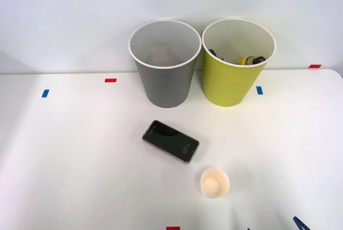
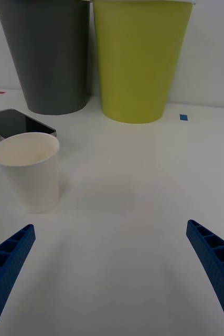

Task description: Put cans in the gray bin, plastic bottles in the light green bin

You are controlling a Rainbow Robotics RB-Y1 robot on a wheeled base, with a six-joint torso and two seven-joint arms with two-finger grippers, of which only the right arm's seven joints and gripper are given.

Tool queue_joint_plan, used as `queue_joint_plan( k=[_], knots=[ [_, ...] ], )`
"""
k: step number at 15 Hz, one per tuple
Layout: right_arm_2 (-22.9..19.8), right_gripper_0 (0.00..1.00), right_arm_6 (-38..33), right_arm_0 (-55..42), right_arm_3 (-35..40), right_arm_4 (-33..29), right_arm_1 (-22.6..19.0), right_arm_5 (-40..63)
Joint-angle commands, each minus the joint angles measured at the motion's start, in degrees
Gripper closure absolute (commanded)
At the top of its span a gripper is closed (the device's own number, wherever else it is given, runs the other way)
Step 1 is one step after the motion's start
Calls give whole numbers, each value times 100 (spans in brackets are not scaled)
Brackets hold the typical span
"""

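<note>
Blue fingers (image 2: 7,262) spread wide over bare worktop (image 2: 127,210), gray bin (image 2: 46,58) and green bin (image 2: 138,63) well beyond; cup (image 2: 28,170) and phone (image 2: 17,123) lie between.

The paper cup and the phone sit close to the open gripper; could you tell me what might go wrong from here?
1. The right gripper is open, facing the paper cup; grabbing it would be a mis-sort, since it is neither can nor bottle.
2. The light cup could tip against the phone.
</note>
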State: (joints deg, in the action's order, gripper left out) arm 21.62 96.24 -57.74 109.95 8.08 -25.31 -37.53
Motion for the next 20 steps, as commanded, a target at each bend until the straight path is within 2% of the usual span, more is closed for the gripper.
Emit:
queue_joint_plan(
  k=[1, 20],
  knots=[
    [0, 0, 0, 0, 0, 0, 0, 0],
    [0, 0, 0, 0, 0, 0, 0, 0]
  ],
)
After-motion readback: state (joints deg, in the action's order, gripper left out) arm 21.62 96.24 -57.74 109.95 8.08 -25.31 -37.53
